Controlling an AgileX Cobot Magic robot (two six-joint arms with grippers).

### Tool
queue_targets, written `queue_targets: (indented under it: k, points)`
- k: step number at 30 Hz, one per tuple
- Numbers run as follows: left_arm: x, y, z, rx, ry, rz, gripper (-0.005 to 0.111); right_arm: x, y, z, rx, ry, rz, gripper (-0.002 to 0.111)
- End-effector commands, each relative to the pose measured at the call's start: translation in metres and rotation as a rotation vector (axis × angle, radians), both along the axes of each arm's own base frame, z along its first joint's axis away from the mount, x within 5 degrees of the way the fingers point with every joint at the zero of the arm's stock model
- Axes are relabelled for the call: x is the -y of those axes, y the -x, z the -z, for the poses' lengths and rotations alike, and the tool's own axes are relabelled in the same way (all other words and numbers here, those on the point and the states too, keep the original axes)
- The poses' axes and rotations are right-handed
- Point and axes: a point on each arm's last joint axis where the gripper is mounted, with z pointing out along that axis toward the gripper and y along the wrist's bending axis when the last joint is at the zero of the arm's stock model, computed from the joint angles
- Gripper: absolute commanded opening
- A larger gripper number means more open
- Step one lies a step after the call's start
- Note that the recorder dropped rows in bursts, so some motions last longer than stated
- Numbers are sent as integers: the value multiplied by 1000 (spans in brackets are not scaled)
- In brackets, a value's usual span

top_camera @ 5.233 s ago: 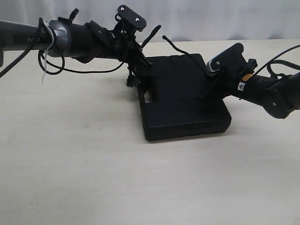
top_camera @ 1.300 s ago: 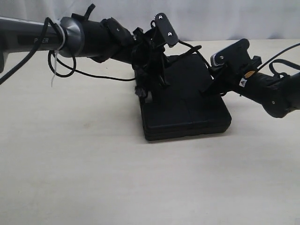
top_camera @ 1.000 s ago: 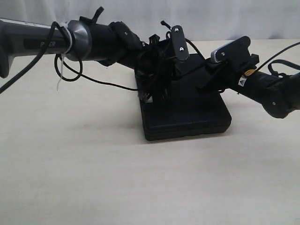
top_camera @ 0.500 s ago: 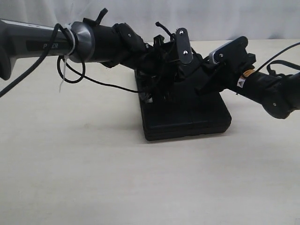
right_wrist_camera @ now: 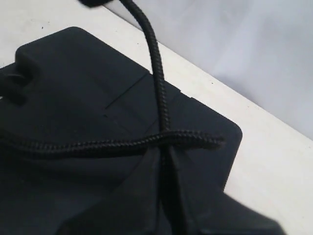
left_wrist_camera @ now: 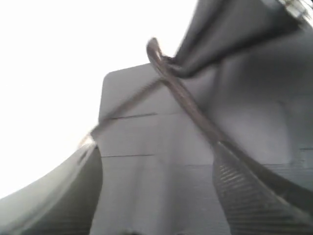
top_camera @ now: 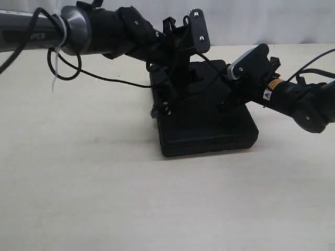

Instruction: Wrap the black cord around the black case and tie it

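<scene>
One black case point(top_camera: 209, 130) on the tabletop point(top_camera: 78, 183), we see left gripper point(left_wrist_camera: 154, 147) part open above it, black cord point(right_wrist_camera: 98, 146) slanting between its jaws, right gripper point(right_wrist_camera: 166, 152) pinching that cord.

Left wrist view blurs the black cord point(left_wrist_camera: 187, 104).
</scene>
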Motion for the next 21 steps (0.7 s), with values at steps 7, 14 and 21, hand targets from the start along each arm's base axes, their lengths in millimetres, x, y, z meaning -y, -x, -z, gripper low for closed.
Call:
queue_targets:
  k: [7,14,21]
  points:
    - [-6,-3,-5,52,-47,11,62,-7,4,-3,45,56,-120,4]
    - [-9,-18,25,162,-130,-22,62,-13,8,-4,78,101,-222,4]
    - [-8,-26,49,260,-218,-3,57,-14,9,-3,82,123,-253,4]
